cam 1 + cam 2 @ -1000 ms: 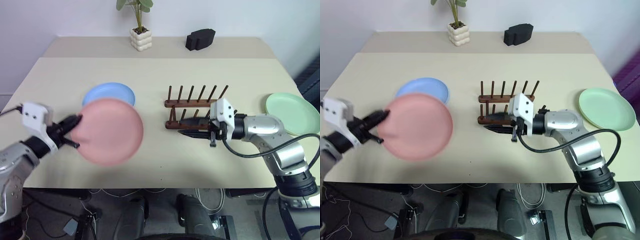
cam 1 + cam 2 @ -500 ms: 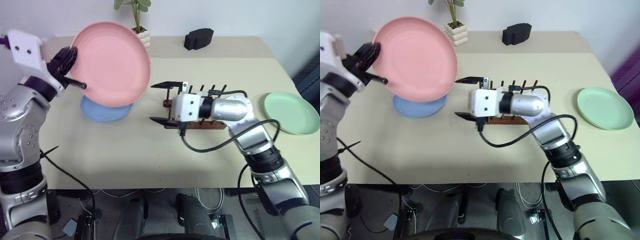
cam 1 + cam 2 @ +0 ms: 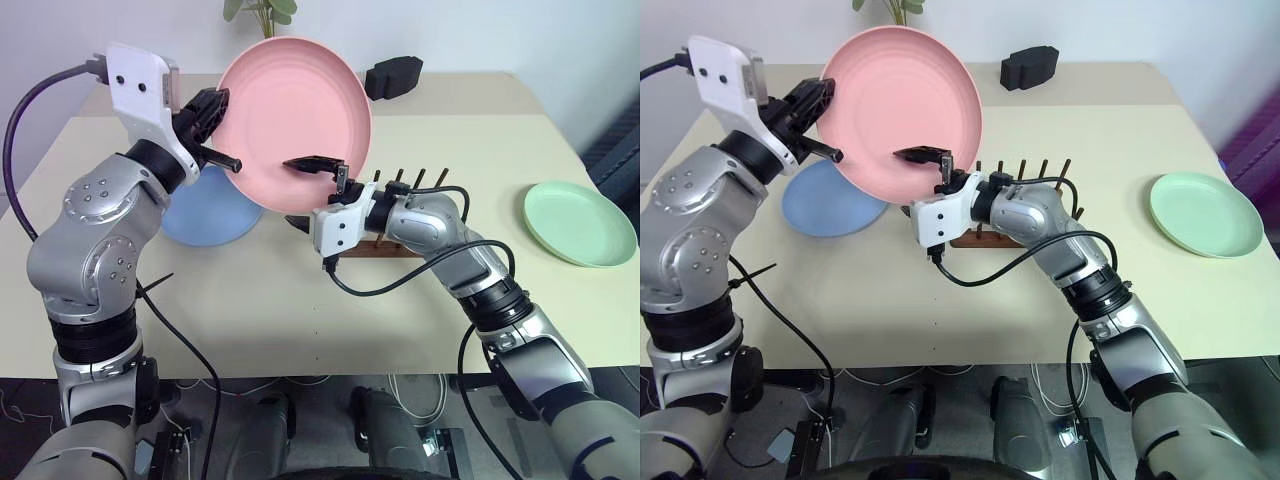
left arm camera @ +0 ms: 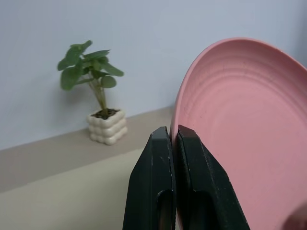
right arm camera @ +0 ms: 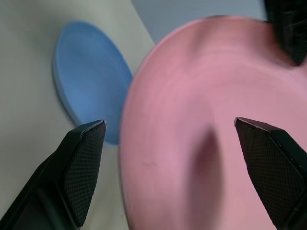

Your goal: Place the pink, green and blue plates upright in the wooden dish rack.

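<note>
Left eye view, nearest first: the right gripper (image 3: 312,190) has its fingers spread wide on either side of the pink plate's (image 3: 300,110) lower edge, not yet touching it as far as I can tell. The left gripper (image 3: 222,130) is pinching that plate's left rim, holding it raised and upright over the table (image 3: 250,300), just left of the rack (image 3: 395,215). Farther off, the blue plate (image 3: 205,205) lies flat at left and the green plate (image 3: 580,220) at right; the plates look light, stiff and rather smooth, so they are best gripped at the rim.
</note>
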`<state>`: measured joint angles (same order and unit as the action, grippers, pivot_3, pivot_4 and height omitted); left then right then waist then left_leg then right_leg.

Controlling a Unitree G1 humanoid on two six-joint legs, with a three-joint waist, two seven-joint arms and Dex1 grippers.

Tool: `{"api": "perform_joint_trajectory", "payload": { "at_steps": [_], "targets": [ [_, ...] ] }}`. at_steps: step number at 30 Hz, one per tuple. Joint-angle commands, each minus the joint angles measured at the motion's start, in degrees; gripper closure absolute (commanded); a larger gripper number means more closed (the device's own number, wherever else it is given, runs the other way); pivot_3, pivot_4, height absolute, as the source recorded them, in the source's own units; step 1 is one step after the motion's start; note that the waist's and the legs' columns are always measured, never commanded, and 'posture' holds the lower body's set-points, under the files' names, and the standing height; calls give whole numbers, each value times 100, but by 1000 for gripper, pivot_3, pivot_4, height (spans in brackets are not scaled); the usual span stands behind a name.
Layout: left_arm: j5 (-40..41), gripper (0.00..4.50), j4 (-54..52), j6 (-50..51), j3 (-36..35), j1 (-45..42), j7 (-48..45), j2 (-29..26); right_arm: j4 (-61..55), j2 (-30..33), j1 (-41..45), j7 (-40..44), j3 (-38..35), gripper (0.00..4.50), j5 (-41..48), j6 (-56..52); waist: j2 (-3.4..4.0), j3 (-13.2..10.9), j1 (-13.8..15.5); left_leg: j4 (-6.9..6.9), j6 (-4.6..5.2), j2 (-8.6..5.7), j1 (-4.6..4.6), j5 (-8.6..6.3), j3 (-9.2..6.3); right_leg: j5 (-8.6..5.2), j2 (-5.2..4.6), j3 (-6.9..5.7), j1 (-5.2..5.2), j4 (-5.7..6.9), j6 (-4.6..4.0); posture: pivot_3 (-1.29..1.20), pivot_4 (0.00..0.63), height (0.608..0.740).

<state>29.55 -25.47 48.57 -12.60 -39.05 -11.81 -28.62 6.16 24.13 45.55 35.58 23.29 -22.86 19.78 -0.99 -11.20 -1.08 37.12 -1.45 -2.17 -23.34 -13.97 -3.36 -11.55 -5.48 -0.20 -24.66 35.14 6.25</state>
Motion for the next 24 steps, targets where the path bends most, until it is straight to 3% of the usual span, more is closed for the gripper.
{"api": "perform_joint_trajectory", "payload": {
  "at_steps": [1,7,13,16,22,23,24],
  "targets": [
    [167,4500,-214,-5,-327,-89,43,-14,-38,-82,57,-162,11,1364,-122,189,0,0,5,0,0,0,0,0,0,0,0,0,0,0,0,0,150,736],
    [166,4500,-171,7,-303,-5,54,-14,22,-97,73,-288,-41,4453,-228,251,0,0,14,2,-1,-1,-1,1,-2,0,0,0,2,-1,0,0,150,736],
    [337,4500,-107,-50,-433,86,22,146,10,-75,49,-378,-79,4453,-307,265,-2,1,15,2,-2,-1,0,1,-2,0,0,1,2,0,0,0,150,736],
    [631,3547,-159,-223,-693,179,-88,362,-41,-55,24,-446,-113,4500,-361,265,-2,1,14,2,-3,-1,0,2,-3,0,0,1,2,0,0,0,150,736],
    [1186,426,-29,-770,-1395,69,58,656,-36,80,79,-818,-217,4500,-614,390,-4,0,16,2,-6,-1,0,4,-4,0,-1,0,2,0,-1,0,150,736],
    [1074,31,64,-914,-1494,78,119,578,-33,147,110,-903,-259,4500,-665,453,-4,0,11,2,-7,-1,0,4,-4,0,0,0,2,0,-1,0,150,736],
    [958,31,199,-1042,-1602,75,200,491,-21,220,145,-963,-331,4500,-650,511,-4,0,14,1,-7,-1,0,4,-3,0,0,0,2,0,-1,0,150,736]
  ]
}}
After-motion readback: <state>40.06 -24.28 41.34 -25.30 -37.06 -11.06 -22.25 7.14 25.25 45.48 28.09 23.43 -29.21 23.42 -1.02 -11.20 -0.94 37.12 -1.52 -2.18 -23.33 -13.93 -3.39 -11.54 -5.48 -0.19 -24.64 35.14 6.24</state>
